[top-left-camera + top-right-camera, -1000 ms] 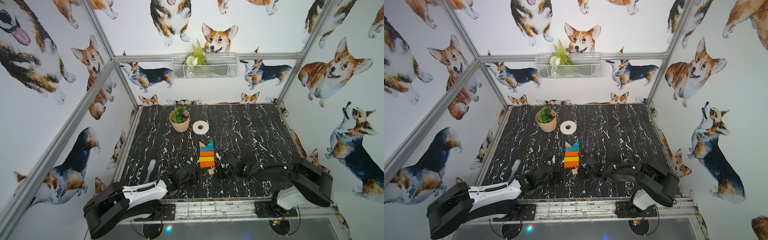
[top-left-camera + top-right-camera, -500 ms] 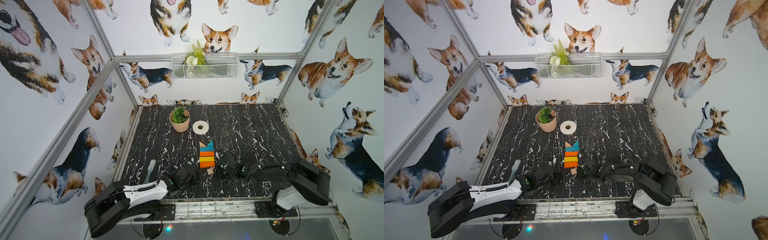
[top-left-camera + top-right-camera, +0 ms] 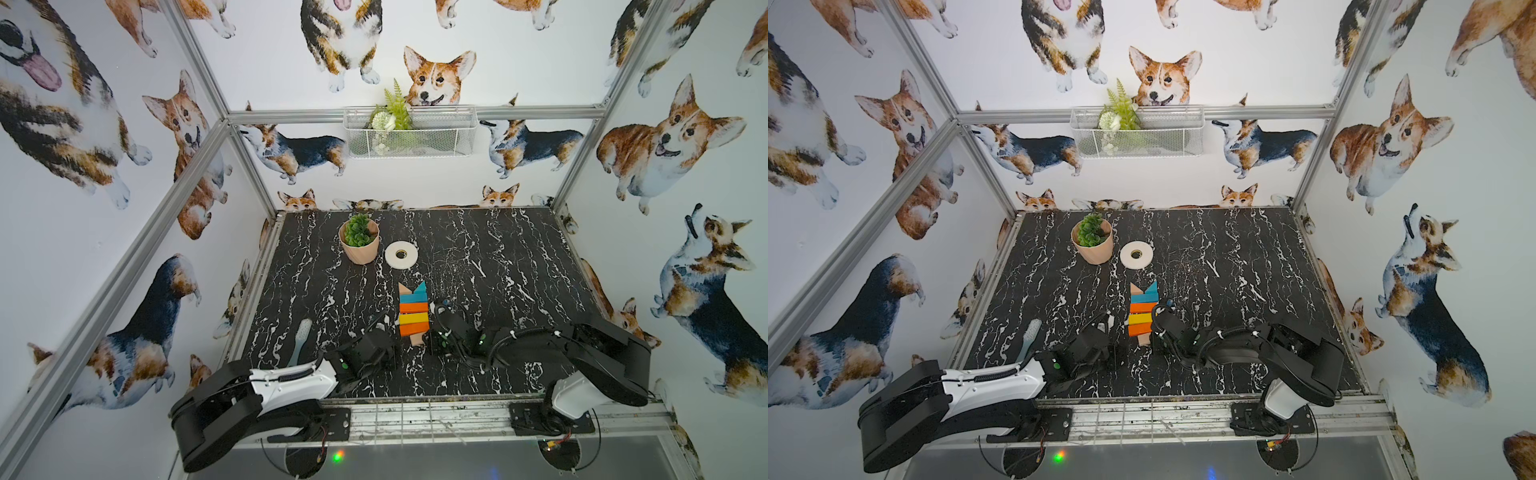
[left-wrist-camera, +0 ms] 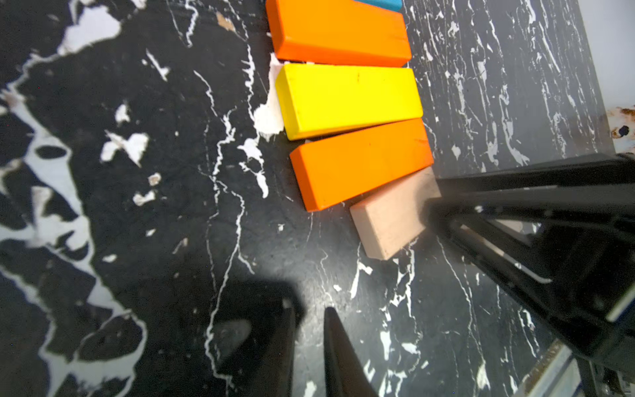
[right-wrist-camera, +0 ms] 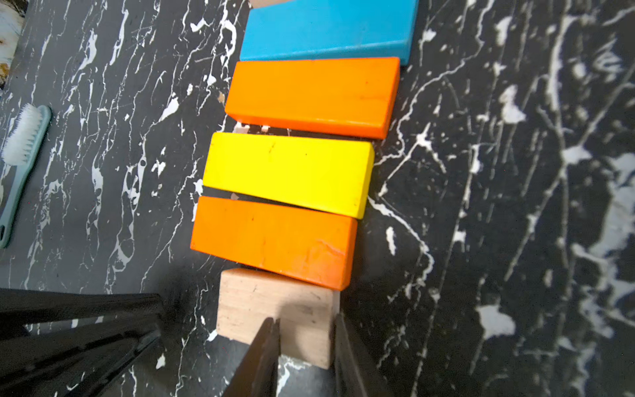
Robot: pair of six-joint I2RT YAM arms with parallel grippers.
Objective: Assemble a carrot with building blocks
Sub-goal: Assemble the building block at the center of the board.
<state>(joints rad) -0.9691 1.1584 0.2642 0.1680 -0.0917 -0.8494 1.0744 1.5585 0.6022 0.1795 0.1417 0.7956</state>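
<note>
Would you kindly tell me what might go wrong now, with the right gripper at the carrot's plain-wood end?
1. The right gripper has its fingertips at the plain-wood block, which touches the near orange bar. A sideways nudge could skew the carrot, whose yellow bar lies slightly fanned.
2. The left gripper sits close beside that same end, so the two arms could collide.

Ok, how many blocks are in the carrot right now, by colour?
Orange: 2 (far orange bar, near orange bar)
Yellow: 1 (yellow bar)
Teal: 2 (teal bar, teal triangle)
Plain wood: 2 (wood triangle, wood end block)
Total: 7 visible
</note>
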